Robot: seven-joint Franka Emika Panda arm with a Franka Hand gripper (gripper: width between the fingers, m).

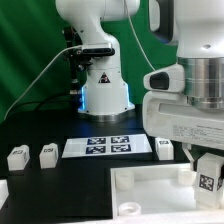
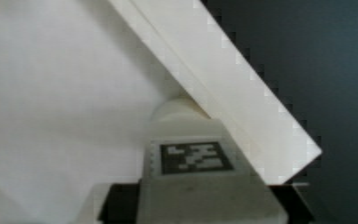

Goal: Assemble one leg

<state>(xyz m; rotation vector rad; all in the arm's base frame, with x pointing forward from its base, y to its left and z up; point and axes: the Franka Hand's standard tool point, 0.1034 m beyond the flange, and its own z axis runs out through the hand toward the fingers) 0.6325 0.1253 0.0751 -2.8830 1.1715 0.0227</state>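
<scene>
My gripper is shut on a leg, a small white block with a black-and-white tag. It holds the leg over the right end of the large white panel at the front. In the wrist view the held leg sits between my dark fingers, tag facing the camera. Its rounded far end meets the panel's round corner socket beside the raised rim. Three more legs lie on the black table: two on the exterior view's left and one by my gripper.
The marker board lies flat between the loose legs, in front of the robot base. A green curtain hangs behind. The arm's white wrist housing hides the table's far right.
</scene>
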